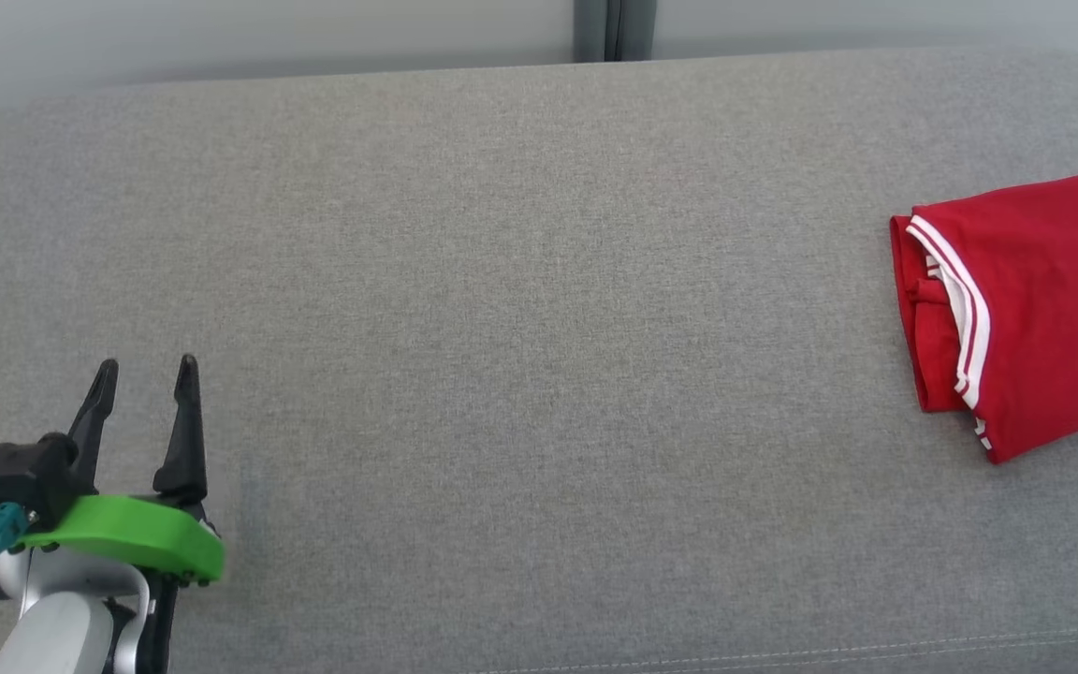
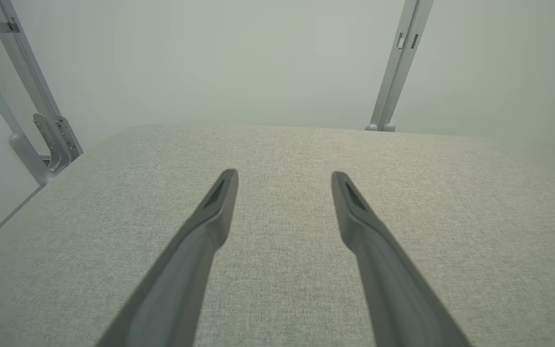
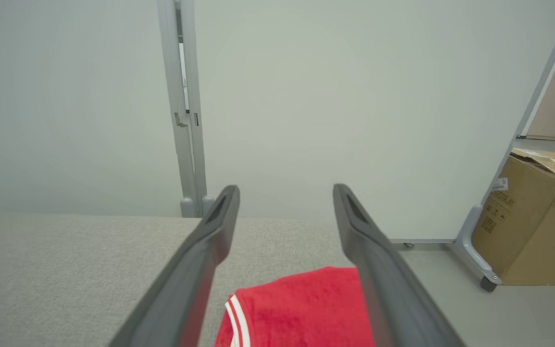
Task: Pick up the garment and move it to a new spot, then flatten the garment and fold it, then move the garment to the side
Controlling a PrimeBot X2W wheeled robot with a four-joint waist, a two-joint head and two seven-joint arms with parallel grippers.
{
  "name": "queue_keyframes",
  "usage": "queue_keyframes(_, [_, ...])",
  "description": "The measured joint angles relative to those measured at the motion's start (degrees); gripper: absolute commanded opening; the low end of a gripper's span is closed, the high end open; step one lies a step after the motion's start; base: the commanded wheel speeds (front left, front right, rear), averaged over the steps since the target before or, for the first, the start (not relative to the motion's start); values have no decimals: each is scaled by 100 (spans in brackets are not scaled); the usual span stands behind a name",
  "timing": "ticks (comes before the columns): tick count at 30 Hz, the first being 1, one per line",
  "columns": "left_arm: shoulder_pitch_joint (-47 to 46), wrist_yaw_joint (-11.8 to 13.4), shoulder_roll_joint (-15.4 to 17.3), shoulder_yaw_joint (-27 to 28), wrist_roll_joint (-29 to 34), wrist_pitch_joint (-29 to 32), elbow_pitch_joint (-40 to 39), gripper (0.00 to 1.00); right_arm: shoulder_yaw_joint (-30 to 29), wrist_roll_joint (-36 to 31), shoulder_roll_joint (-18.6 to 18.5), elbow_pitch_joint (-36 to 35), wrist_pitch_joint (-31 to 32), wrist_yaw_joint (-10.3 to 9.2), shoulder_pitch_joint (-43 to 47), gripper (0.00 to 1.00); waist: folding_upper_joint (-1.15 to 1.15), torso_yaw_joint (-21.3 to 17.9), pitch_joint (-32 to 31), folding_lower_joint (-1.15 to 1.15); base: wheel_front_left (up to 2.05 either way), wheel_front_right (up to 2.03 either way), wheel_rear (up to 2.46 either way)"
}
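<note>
Folded red cloth garment with white trim (image 1: 1026, 309) lies far right, just under your right gripper (image 3: 284, 190), jaws spread, empty; left gripper (image 1: 148, 370) open, well apart.

The folded red garment with white stripes (image 1: 1016, 309) ran off the head view's right edge. It also ran off the right wrist view's bottom edge, where a dark finger of my right gripper (image 3: 285, 190) covered its right side. The brown cardboard box (image 3: 533, 221) was cropped at the right, and the print on its white label (image 3: 499, 184) was too small to read.
</note>
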Motion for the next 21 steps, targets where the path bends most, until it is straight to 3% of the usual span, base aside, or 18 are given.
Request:
queue_keyframes(7, [443,0,11,357,179,-51,287,100,182,3,871,166,-335,-4,950,100,0,-19,-312,0,0,0,0])
queue_keyframes(19, [542,0,-151,485,348,-70,404,100,-27,-552,1419,494,-434,-5,1536,100,0,-58,-422,0,0,0,0])
queue_keyframes(20, [545,0,-166,472,343,-62,453,0,-18,-579,1449,519,-433,-1,1538,0,0,-54,-433,0,0,0,0])
queue_keyframes(21, [564,-1,-202,454,343,-57,503,0,0,-578,1499,566,-428,2,1542,0,0,-55,-432,0,0,0,0])
